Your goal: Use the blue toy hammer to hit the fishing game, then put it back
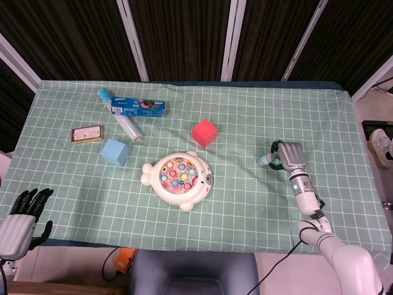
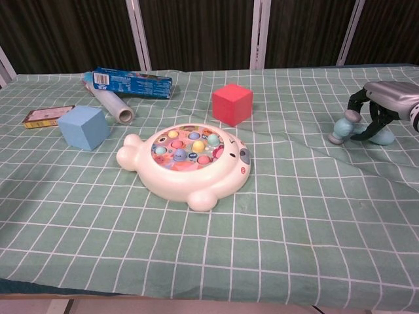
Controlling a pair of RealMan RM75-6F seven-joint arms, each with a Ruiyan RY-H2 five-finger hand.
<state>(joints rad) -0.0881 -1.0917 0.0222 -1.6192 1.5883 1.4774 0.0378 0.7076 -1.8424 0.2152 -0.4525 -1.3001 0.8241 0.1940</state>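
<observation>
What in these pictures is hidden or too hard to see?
- Blue toy hammer: its handle is mostly hidden under the right robot hand in the head view.
- Left robot hand: head view only, cut off by the frame edge.
- Small flat box: print too small to read.
- Fishing game: fish too small to make out.

Green checked tablecloth (image 1: 245, 117); red cube (image 1: 204, 133); pale blue cube (image 1: 115, 152)

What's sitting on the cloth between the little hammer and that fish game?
Nothing. In the head view, only bare checked cloth runs from the hammer in the right hand to the fish game. The red cube sits further back, off that line.
</observation>
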